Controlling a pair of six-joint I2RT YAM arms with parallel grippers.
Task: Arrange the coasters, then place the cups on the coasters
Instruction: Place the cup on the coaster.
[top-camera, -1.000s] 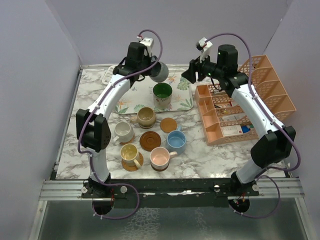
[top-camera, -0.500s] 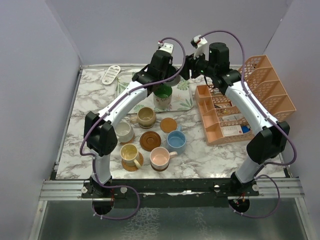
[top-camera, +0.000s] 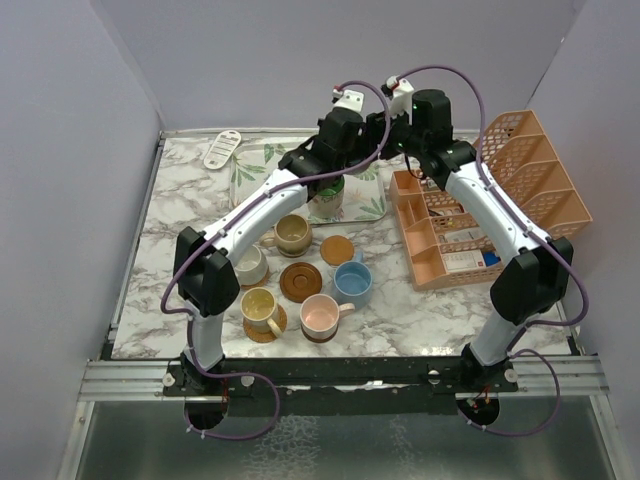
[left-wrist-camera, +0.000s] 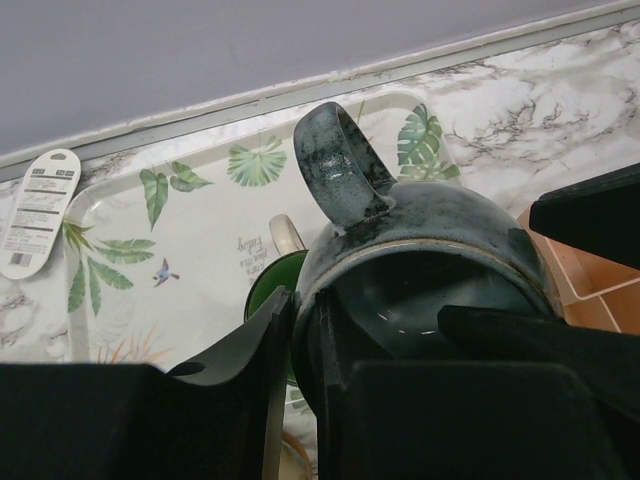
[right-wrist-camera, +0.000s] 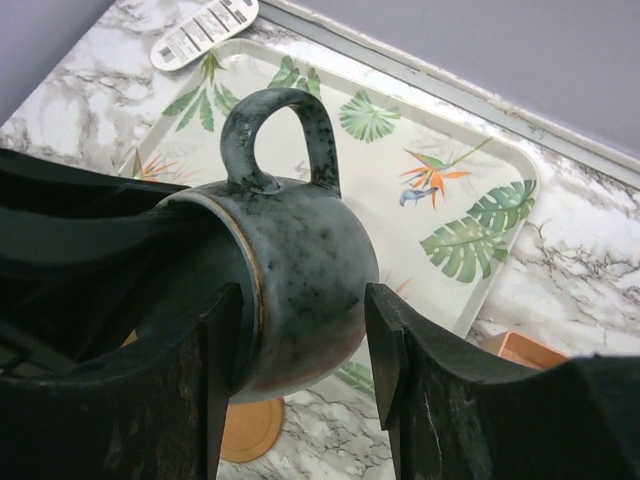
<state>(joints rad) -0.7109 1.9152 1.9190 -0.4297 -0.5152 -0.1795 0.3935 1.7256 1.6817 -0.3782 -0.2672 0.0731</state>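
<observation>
The marble worktop (top-camera: 180, 200) carries an orange mesh rack (top-camera: 520, 190) on the right and a leaf-patterned tray (top-camera: 255, 178) at the back. Both arms meet above the tray's right half, with a grey-blue mug (right-wrist-camera: 300, 270) held in the air between them, lying on its side with the handle upward.

The left end effector (left-wrist-camera: 303, 322) is pressed together on the mug's rim, one finger inside and one outside. The right end effector (right-wrist-camera: 305, 340) is spread across the mug's wall, one finger at its open mouth and one outside. Whether they press on it I cannot tell.

A green-lined mug (top-camera: 327, 197) stands on the tray. Nearer the arms, tan (top-camera: 293, 232), white (top-camera: 247, 265), light blue (top-camera: 352, 283), yellow (top-camera: 260, 308) and pink (top-camera: 320, 315) mugs cluster around two bare coasters, one tan (top-camera: 338, 248) and one dark brown (top-camera: 300, 281). A white tag (top-camera: 222, 148) lies at the back left.
</observation>
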